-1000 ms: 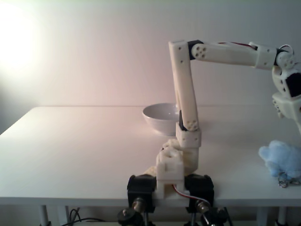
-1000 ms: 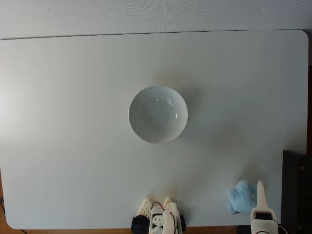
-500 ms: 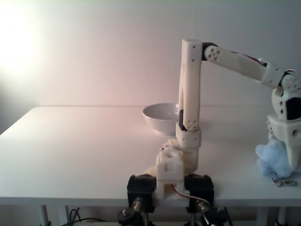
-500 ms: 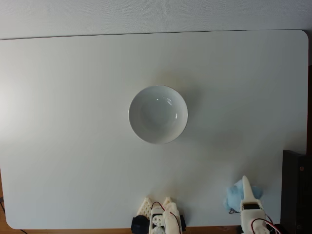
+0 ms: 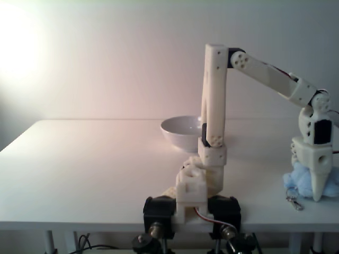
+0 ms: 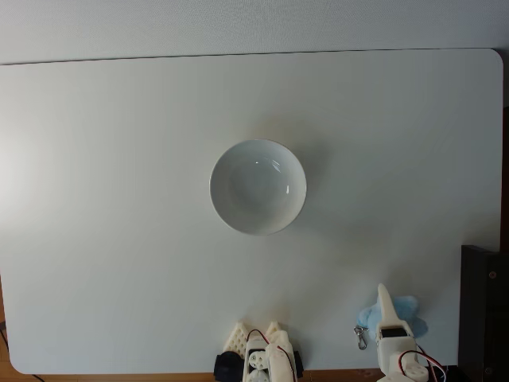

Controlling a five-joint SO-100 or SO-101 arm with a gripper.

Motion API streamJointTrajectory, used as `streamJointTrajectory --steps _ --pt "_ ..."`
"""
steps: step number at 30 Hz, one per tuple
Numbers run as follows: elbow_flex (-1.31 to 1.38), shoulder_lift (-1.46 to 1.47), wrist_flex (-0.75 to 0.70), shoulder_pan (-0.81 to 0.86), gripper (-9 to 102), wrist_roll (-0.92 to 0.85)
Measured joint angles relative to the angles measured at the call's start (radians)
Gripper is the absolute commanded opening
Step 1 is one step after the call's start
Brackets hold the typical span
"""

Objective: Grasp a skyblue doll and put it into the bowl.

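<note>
Skyblue fluff is what's getting all the attention right now: the skyblue doll (image 5: 297,181) is sat on the tabletop (image 6: 119,239) near the front right corner in the side-on fixed view, with its little metal clasp (image 5: 293,201) trailing off toward the front edge. The gripper (image 5: 317,197) is planted tip-down right on the doll, and in the top-down fixed view the gripper (image 6: 384,296) is seen lying across the blue fluff (image 6: 402,309). Whether the jaws are spread, pressed together or actually pinching the plush can't be told from either angle, since only one pointed finger is clearly made out.

The bowl (image 6: 258,187) is sat mid-tabletop, well apart from the doll, and nothing is seen inside it. So progress-wise: the reach looks done, the grasp is maybe being worked on, and nothing has been lifted yet. Left to be done, by the look of it: the pinch made, if it isn't already, the doll raised, carried over to the bowl (image 5: 181,132) and dropped in.
</note>
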State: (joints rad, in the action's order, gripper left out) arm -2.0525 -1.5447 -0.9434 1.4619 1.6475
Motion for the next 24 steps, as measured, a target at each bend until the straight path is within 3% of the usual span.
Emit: streamJointTrajectory --steps 4,8,18,24 --pt "-0.002 0.000 -0.002 0.031 60 -0.008" --pt "-0.002 0.000 -0.002 0.031 51 -0.003" --pt "0.002 -0.003 0.006 0.025 -1 -0.011" --pt "0.003 -0.003 0.008 0.025 1 -0.011"
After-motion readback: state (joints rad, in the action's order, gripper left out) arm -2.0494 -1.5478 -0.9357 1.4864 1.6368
